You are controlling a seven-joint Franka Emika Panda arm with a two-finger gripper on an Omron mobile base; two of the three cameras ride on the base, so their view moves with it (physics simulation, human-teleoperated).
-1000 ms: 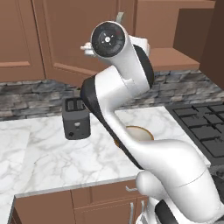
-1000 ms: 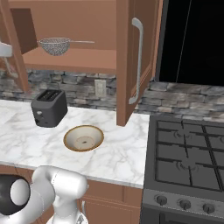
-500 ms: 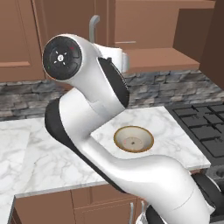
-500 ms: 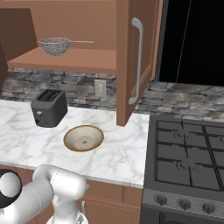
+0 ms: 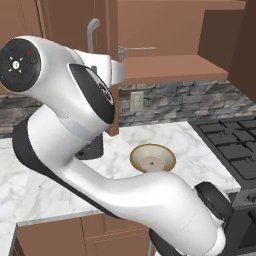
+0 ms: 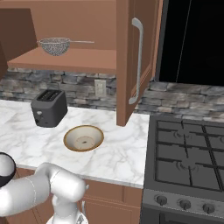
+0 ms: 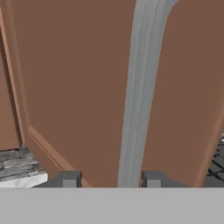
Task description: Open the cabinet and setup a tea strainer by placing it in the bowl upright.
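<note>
Gripper [image 7: 110,179] jaws spread either side of the cabinet door's vertical bar handle [image 7: 138,94], while the tea strainer [image 6: 54,45] sits upper left on the shelf, handle pointing right.

The bowl [image 5: 152,158] sits around the counter's [image 5: 45,185] middle; the tea strainer's handle [image 5: 137,48] shows above the cabinet [image 5: 170,67] shelf.

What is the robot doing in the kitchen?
The robot has the cabinet doors open. Its gripper is right at a door's silver handle, with the fingers apart on either side of it, not squeezing. The tea strainer sits on the shelf inside. The bowl waits empty on the counter beside the toaster.
</note>
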